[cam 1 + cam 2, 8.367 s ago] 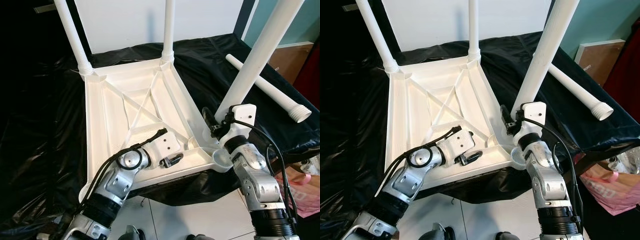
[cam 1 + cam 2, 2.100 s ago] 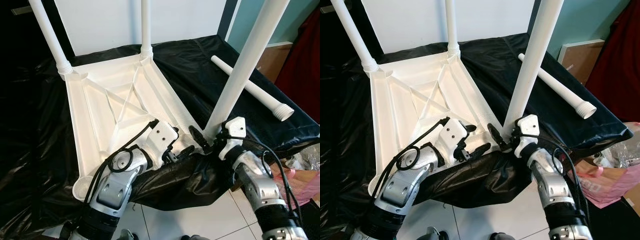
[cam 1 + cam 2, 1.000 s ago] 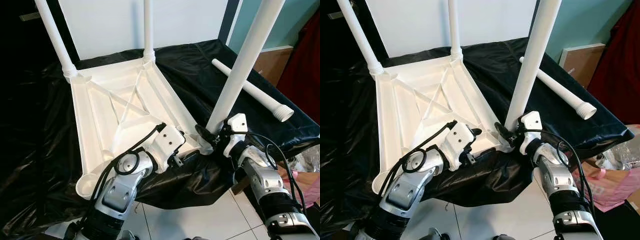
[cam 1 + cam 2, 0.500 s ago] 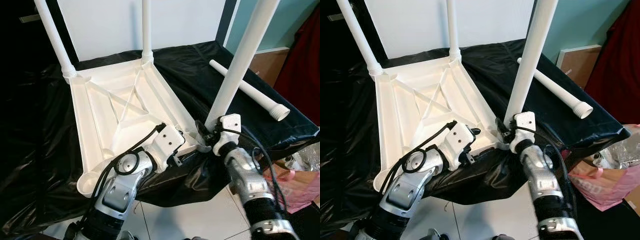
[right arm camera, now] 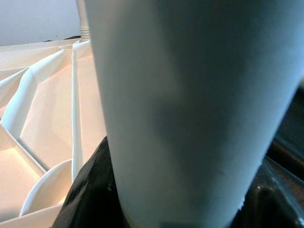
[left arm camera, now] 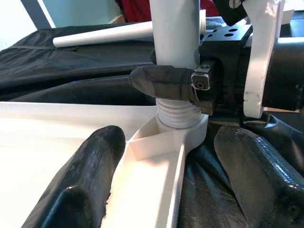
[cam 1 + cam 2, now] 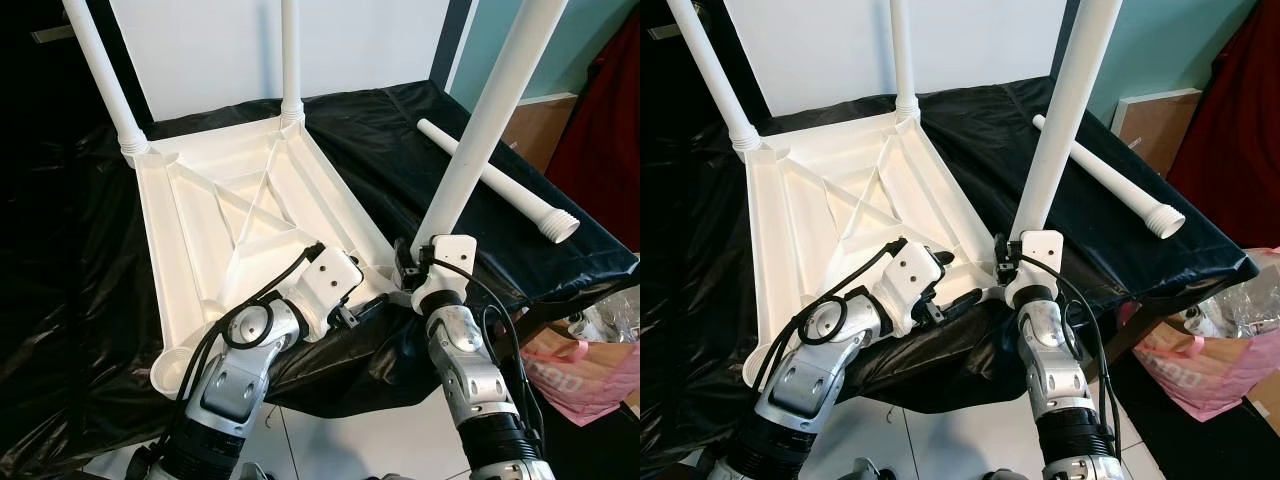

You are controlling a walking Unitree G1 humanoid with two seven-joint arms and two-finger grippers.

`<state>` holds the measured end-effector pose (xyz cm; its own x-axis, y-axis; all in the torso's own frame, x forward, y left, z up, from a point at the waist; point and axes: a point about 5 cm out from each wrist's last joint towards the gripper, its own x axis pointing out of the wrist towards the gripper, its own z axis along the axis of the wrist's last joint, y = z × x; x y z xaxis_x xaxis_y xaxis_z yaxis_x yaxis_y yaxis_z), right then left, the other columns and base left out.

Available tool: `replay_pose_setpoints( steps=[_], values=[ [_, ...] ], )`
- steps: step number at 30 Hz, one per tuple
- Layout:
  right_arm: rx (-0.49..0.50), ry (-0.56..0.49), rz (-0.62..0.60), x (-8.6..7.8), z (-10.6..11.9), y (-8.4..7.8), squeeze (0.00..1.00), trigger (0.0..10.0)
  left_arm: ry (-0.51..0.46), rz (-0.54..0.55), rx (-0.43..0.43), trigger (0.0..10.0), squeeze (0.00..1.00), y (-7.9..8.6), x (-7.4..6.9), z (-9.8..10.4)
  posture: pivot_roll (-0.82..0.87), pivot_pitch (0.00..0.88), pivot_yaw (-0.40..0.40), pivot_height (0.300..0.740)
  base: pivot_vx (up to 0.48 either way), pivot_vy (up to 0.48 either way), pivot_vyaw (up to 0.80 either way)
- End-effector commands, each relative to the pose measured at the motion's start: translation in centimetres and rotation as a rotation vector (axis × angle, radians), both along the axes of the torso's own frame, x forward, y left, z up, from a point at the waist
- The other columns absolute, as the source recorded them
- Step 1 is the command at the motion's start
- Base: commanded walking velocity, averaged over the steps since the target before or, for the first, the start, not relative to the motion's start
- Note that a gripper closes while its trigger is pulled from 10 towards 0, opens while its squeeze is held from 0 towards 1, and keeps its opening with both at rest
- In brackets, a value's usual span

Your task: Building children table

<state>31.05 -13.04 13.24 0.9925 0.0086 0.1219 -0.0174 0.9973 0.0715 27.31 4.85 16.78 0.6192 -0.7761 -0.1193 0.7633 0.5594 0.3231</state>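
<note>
The white children's table (image 7: 250,225) lies upside down on a tabletop draped in black plastic sheeting (image 7: 400,140), its ribbed underside facing up and its near edge hanging over the sheeting's front edge. Two fitted legs (image 7: 100,75) rise from the far corners of the table, their long axes close to vertical and leaning slightly outward. A third leg (image 7: 485,120) stands in the near right corner socket of the table, its long axis tilted so the top leans up and away to the right. A loose fourth leg (image 7: 495,180) lies flat on the sheeting to the right of the table, its long axis running diagonally, the ribbed threaded end pointing toward the near right. The near left corner socket (image 7: 170,372) of the table holds no leg. The head views give this overall layout; the left wrist view adds the detail that the third leg's ribbed base sits in the corner socket (image 6: 183,130), with one black finger of the right end effector wrapped across the leg just above the ribs. The right wrist view shows the leg's pale shaft close up between that end effector's dark fingers (image 5: 90,190). The right end effector (image 7: 408,268) is closed around the base of the third leg. The left end effector (image 6: 175,180) is spread wide, its two fingers straddling the table's near right corner rim, and whether they touch it cannot be told.
</note>
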Motion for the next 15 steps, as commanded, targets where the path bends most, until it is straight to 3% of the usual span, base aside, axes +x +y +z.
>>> replay_pose_setpoints(
  steps=[1,3,4,5,15],
  values=[
    [0.017,0.065,-0.035,-0.3,-1.3,-0.6,0.0,10.0,-0.031,0.136,-0.017,10.0,0.0,0.5,0.5,-0.3,-0.02,0.086,-0.021,0.74,0.0,0.0,0.0],
    [0.003,0.038,-0.022,-0.4,-0.8,-0.6,0.0,10.0,-0.032,0.135,-0.019,10.0,0.0,0.5,0.4,-0.3,-0.02,0.088,-0.019,0.74,0.0,0.0,0.0],
    [-0.004,0.027,-0.007,-0.4,-0.6,-0.7,0.58,10.0,-0.03,0.133,-0.017,10.0,0.0,0.5,0.4,-0.4,-0.02,0.089,-0.02,0.74,0.0,0.0,0.0],
    [-0.002,0.015,0.005,-0.3,-0.4,-0.9,1.0,10.0,-0.026,0.129,-0.02,10.0,0.0,0.4,0.3,-0.4,-0.02,0.087,-0.02,0.74,0.0,0.0,0.0],
    [-0.035,-0.048,0.141,-0.2,0.8,-2.3,1.0,10.0,-0.022,0.107,-0.021,10.0,0.0,0.3,0.1,-0.5,-0.02,0.086,-0.02,0.74,0.0,0.0,0.0]
  ],
)
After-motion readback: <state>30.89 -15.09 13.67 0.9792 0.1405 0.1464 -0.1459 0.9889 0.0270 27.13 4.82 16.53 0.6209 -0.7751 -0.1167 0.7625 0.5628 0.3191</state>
